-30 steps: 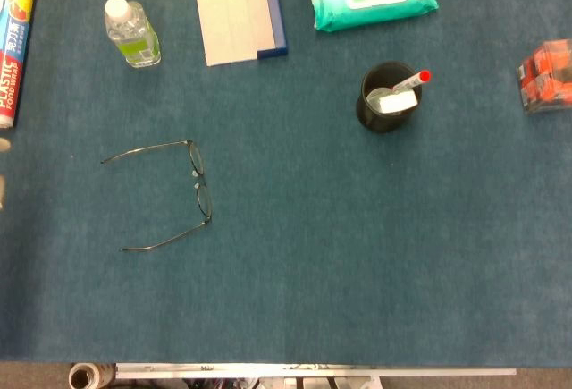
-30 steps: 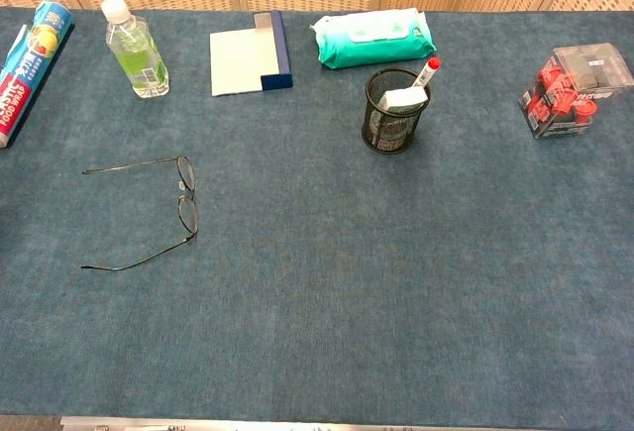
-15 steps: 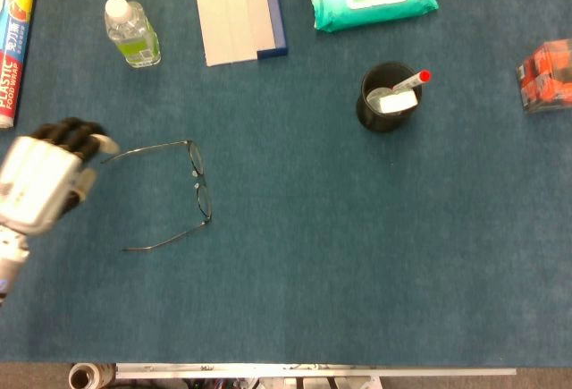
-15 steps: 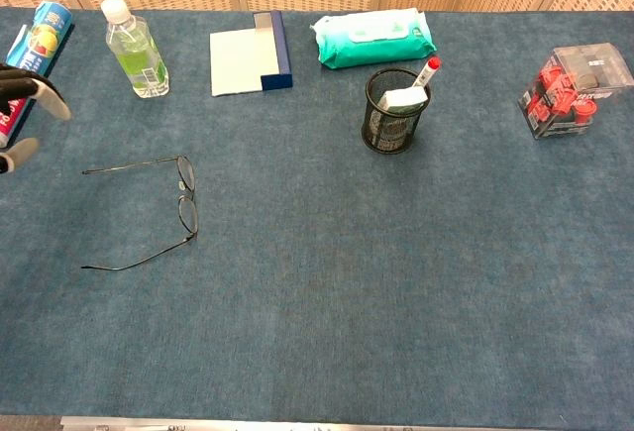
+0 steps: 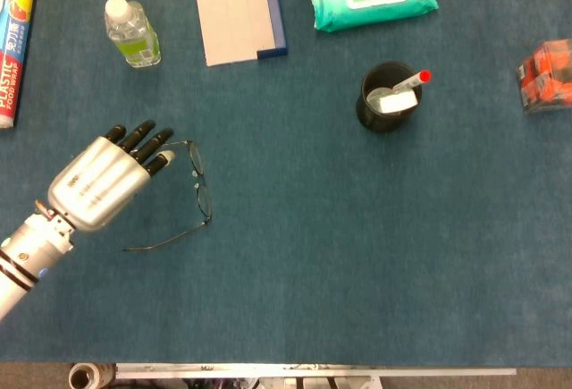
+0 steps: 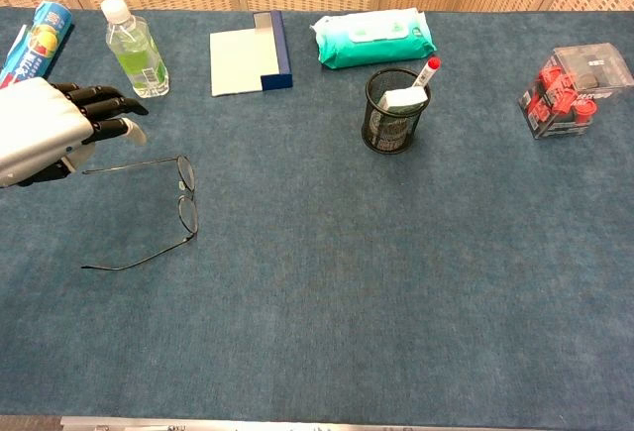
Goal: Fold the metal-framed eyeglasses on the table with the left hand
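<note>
The bench (image 5: 357, 264) carries the task item at left of centre in the head view. The left robot hand (image 5: 100, 181) hovers over the upper temple arm, fingers extended and slightly spread, holding nothing; contact with the frame cannot be confirmed. The eyeglasses (image 5: 198, 185) lie with both temple arms swung out toward the left edge. Judged light, thin-wired, easily bent and prone to sliding on the cloth; best taken at a temple arm and pushed inward toward the lenses.
</note>
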`<state>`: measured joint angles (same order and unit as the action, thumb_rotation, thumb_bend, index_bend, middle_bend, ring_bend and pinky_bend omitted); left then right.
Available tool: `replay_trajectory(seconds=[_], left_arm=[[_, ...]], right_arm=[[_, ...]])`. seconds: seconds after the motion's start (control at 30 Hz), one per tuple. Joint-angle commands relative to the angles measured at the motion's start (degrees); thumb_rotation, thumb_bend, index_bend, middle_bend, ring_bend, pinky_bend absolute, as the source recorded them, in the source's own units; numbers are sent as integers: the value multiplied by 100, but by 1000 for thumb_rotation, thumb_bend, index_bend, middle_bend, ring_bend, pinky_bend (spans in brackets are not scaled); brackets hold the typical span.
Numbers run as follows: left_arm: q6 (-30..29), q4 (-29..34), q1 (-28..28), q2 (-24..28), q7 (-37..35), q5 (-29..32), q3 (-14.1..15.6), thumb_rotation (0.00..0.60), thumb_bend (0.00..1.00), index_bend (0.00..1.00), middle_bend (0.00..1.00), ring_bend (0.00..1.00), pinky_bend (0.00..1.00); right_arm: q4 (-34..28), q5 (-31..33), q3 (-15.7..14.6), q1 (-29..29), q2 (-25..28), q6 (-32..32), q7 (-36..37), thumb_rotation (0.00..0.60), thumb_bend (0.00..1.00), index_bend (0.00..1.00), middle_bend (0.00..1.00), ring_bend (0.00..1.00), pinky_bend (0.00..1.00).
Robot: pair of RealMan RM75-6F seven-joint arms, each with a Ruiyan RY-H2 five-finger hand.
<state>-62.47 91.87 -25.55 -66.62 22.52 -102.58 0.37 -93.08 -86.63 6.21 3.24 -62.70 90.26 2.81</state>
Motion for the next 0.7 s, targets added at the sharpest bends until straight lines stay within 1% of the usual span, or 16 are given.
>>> replay_trajectory(seconds=[0.03,0.17,0.3,0.37,0.53,0.7], left_arm=[[284,19,-154,-77,530,98,-20,600,837,190,77,88,296],[509,-16,-249,-177,972,235,-42,600,837,155,45,67,266],[730,-48,-309,-280,1373,446,-48,600,838,96,1,2,199],[831,-44,-328,-333,1564,569,-44,600,839,76,0,0,177],[1026,-19,-383,-473,1908,768,15,600,840,64,0,0,166],[1132,-94,-434,-630,2074,888,72,600,840,60,0,0,166]], right_arm=[[-4,-2,2,-4,6,5,5,600,539,590,508,358,357],[-6,-1,11,-8,15,14,20,600,539,589,508,358,357],[-8,10,21,-9,25,10,30,600,539,589,509,358,357],[0,15,20,-16,25,13,38,600,539,590,509,358,357],[9,41,24,-12,24,-16,51,600,539,590,509,358,357],[-1,24,15,-14,27,-20,48,600,538,589,510,358,357]])
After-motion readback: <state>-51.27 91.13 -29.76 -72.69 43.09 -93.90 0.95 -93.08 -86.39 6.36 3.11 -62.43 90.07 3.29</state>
